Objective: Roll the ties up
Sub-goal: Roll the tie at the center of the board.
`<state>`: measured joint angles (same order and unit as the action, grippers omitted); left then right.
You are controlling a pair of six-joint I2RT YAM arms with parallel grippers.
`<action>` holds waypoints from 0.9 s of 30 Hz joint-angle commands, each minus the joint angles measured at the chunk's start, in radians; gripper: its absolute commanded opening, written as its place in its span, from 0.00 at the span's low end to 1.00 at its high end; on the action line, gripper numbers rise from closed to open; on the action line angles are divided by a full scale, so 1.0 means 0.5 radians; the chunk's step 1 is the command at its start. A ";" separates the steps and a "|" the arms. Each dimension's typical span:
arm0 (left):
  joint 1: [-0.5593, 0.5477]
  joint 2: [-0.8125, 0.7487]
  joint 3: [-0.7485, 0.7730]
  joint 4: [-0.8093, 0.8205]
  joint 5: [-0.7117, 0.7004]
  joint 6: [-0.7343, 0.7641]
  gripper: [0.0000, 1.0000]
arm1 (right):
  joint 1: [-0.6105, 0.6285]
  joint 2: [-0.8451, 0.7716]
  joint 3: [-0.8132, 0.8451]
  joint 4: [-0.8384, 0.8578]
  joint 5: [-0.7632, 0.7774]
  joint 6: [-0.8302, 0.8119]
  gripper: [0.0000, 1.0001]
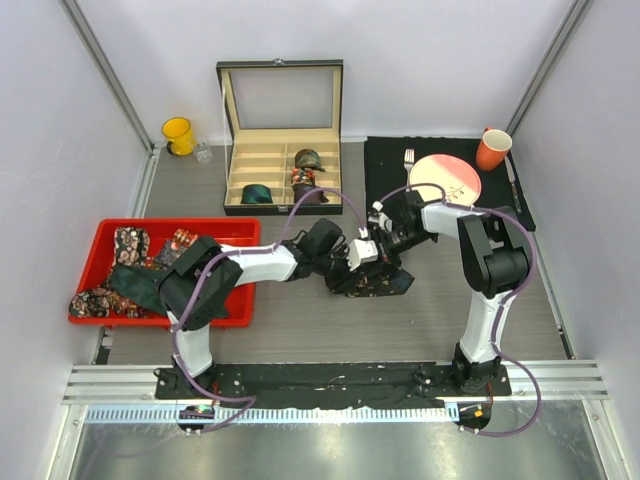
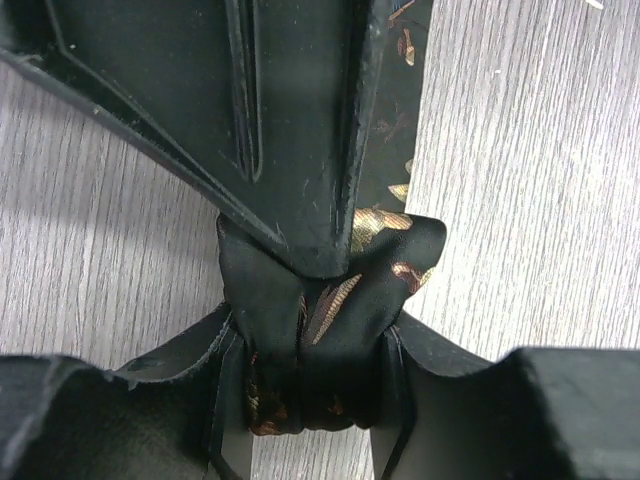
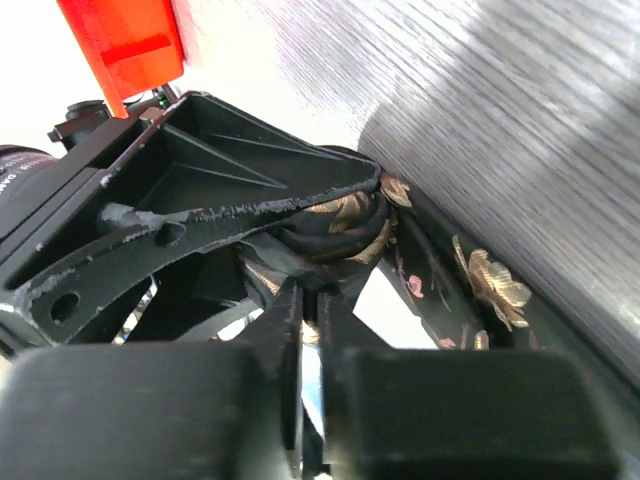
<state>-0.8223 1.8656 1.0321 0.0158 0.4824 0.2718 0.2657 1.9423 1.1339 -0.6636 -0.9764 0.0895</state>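
Observation:
A dark floral tie (image 1: pixel 382 283) lies at the table's centre, part bunched into a coil and part trailing flat. In the left wrist view my left gripper (image 2: pixel 310 390) is shut on the coiled part of the tie (image 2: pixel 330 300), squeezing it from both sides. My right gripper (image 3: pixel 318 295) reaches in from the opposite side. Its jaws are nearly together and pinch a fold of the tie (image 3: pixel 480 275) at the coil. From above, the left gripper (image 1: pixel 335 258) and the right gripper (image 1: pixel 358 258) meet over the tie.
A red tray (image 1: pixel 100 235) at the left holds several loose ties (image 1: pixel 130 245). An open compartment box (image 1: pixel 280 160) at the back holds rolled ties (image 1: pixel 258 194). A black mat (image 1: pixel 390 165) at the right carries a plate (image 1: pixel 445 178), a fork (image 1: pixel 408 158) and an orange cup (image 1: pixel 493 149). A yellow cup (image 1: pixel 178 135) stands back left.

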 commanded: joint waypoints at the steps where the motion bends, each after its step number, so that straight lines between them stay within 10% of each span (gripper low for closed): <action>1: 0.009 0.000 -0.027 -0.127 -0.103 0.005 0.41 | -0.001 0.094 -0.034 -0.010 0.243 -0.166 0.01; 12: 0.012 -0.191 -0.125 0.208 0.118 -0.086 0.81 | -0.065 0.144 -0.105 -0.004 0.697 -0.283 0.01; 23: -0.034 -0.031 -0.033 0.355 0.155 -0.056 0.82 | 0.064 0.103 -0.102 0.069 0.894 -0.194 0.01; 27: -0.037 -0.004 -0.073 0.294 0.057 0.067 0.60 | 0.101 0.196 0.017 0.146 0.830 -0.182 0.01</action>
<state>-0.8368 1.8492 0.9833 0.1333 0.5388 0.2474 0.2848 1.9575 1.1118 -0.7052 -0.7815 0.0284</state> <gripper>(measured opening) 0.735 0.027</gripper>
